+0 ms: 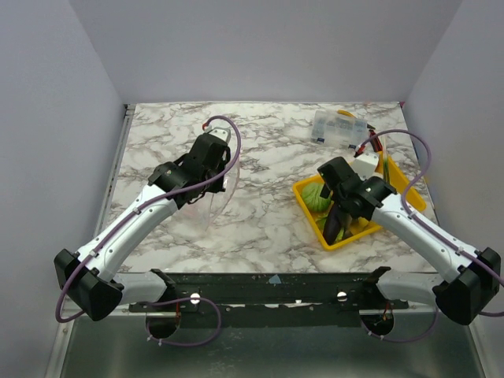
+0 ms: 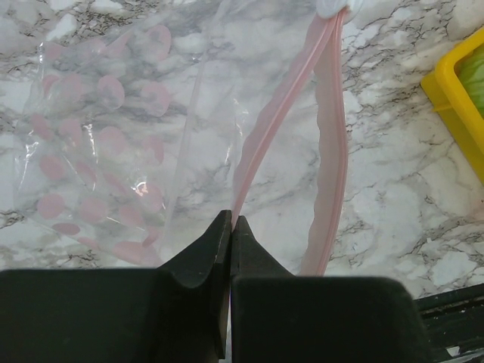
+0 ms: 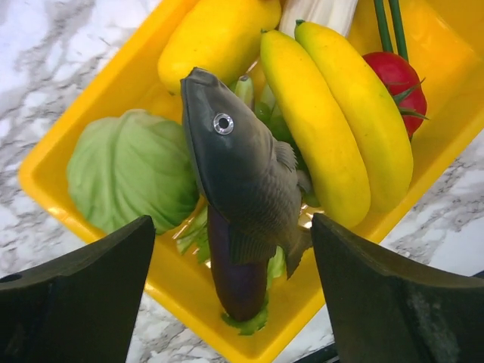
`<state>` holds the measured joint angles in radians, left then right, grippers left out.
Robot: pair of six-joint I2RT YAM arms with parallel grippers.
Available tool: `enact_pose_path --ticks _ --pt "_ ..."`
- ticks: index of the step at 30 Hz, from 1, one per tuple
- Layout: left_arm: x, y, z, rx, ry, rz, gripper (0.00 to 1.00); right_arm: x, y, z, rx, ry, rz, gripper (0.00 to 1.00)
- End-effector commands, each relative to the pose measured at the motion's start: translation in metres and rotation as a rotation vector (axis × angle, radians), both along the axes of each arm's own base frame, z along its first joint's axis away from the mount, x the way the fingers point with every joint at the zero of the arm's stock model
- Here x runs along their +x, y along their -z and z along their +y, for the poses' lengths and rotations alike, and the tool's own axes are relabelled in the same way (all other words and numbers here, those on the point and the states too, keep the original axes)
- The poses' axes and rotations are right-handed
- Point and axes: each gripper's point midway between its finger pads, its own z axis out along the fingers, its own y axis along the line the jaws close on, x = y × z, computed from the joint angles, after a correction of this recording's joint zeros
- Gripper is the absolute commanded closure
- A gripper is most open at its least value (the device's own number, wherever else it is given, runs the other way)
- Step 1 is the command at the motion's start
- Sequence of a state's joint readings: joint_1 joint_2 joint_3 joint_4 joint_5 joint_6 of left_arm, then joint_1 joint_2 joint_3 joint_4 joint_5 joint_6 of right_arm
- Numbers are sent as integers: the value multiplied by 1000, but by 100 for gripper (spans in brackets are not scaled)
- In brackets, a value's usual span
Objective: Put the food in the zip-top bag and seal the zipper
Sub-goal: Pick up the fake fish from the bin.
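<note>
Barely started tbh: left gripper (image 2: 231, 227) is clamped on the pink zipper strip (image 2: 333, 151) of the clear crinkly zip-top bag (image 2: 113, 136). Right gripper (image 3: 231, 227) gapes open over the toy food (image 3: 318, 136) in the yellow tray (image 3: 98, 83). Nothing bagged yet.

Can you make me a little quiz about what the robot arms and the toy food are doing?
1. True or false: the left end effector is shut on the zipper of the clear bag.
2. What colour is the tray holding the fish and bananas? A) blue B) yellow C) green
3. Fill in: the right end effector hangs over the tray with its jaws ____.
Key: 1 true; 2 B; 3 open.
</note>
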<state>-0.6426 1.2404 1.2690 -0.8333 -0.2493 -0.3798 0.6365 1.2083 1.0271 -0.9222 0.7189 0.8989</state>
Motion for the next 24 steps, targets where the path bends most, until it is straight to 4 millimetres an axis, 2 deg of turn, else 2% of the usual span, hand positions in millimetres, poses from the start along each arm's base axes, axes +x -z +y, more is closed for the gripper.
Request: enact_pose_path --ticks 1,7,8,9,11,13,17,19,22,24 --pt "-1 -8 -5 -45 25 -27 100 4 23 -19 -174 65 54 18" --pt "-1 -6 -3 -42 20 -17 100 15 30 -33 -343 115 63 25" --pt "-1 -7 -3 -47 19 -20 100 17 31 -34 -363 115 61 29" --pt "-1 -8 -3 -52 18 -27 100 18 31 -35 -376 118 58 39" --pt "0 -8 -3 -56 10 -25 100 20 29 -35 -385 112 51 67" --pt "0 -6 -3 -61 -1 -9 100 24 21 -33 -384 96 32 81" --pt "-2 -11 -8 -113 -31 16 100 32 -15 -28 -382 50 -37 96" --pt "-3 -16 -11 -150 -42 23 100 40 -39 -17 -343 -2 -78 100" --pt "-5 -23 -16 -220 -57 39 100 52 -76 14 -213 -142 -176 100" --pt "-6 -28 -19 -273 -66 50 100 57 -98 53 -51 -321 -257 100"
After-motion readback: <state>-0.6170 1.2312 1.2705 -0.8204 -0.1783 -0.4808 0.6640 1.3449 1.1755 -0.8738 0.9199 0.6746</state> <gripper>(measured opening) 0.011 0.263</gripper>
